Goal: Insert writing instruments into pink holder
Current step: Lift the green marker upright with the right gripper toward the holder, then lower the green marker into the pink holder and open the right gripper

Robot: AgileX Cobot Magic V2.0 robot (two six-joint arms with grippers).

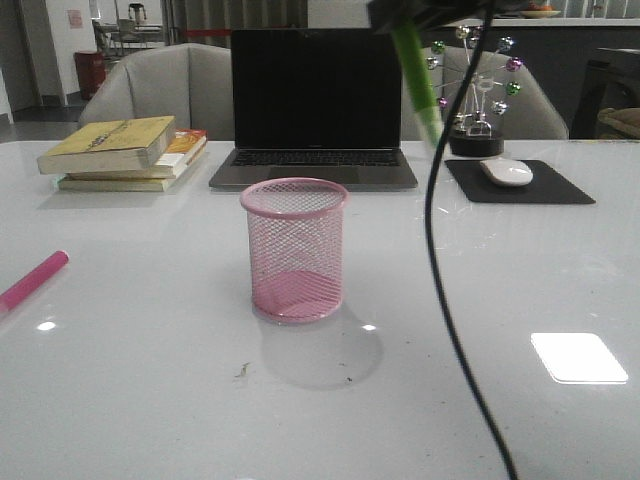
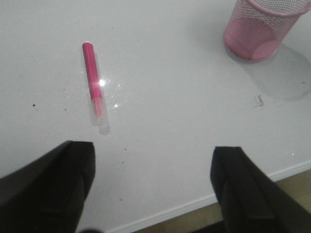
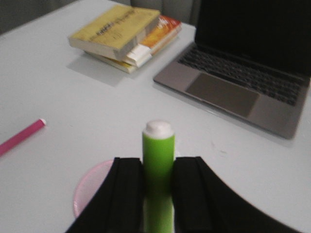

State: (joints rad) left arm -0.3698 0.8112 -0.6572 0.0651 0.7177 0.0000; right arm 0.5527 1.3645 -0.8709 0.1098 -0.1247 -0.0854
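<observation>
In the right wrist view, the right gripper (image 3: 158,194) is seen pinching the lime green marker (image 1: 415,75), its fingers (image 3: 129,194) pressed against the barrel on both sides. In the front view the marker hangs high above the white table (image 1: 150,390), its long axis near upright and slightly tilted, the whitish end lowest. The pink holder (image 1: 294,250) stands upright and empty near the table's middle, below the marker and to the robot's left of it; in the right wrist view part of its rim is glimpsed just past the fingers. A shift leftward and a descent along the marker's axis is judged to be what insertion calls for.

The left gripper (image 2: 153,189) is held spread wide with nothing between its jaws, well above the table's near edge. The magenta marker (image 2: 92,80) lies flat on the table, well apart from the holder and nearer the left arm.

Behind the holder a laptop (image 1: 315,110), stacked books (image 1: 125,150) and a mouse (image 1: 507,171) on its pad are set out; chairs and a dim room are seen beyond.
</observation>
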